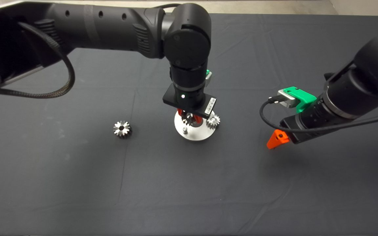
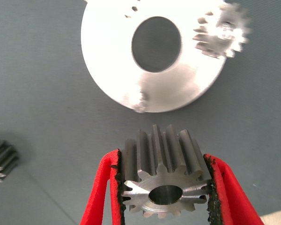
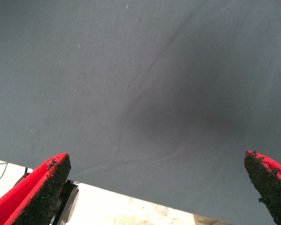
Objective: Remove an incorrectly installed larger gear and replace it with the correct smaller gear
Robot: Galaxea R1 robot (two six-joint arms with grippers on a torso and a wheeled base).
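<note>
Dark mat (image 1: 77, 183): left gripper (image 2: 165, 197) pinches small gear (image 2: 165, 180) above round plate (image 2: 112, 70); larger gear (image 1: 122, 128) lies well apart; right gripper (image 3: 154, 187) hovers spread

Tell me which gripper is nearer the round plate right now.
Left. The left gripper, shut on a small gear, is directly over the plate. The right gripper hangs open, well off to the plate's right side.

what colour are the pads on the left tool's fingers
Black, on red fingers; the left wrist view shows them best, clamped on the gear.
</note>
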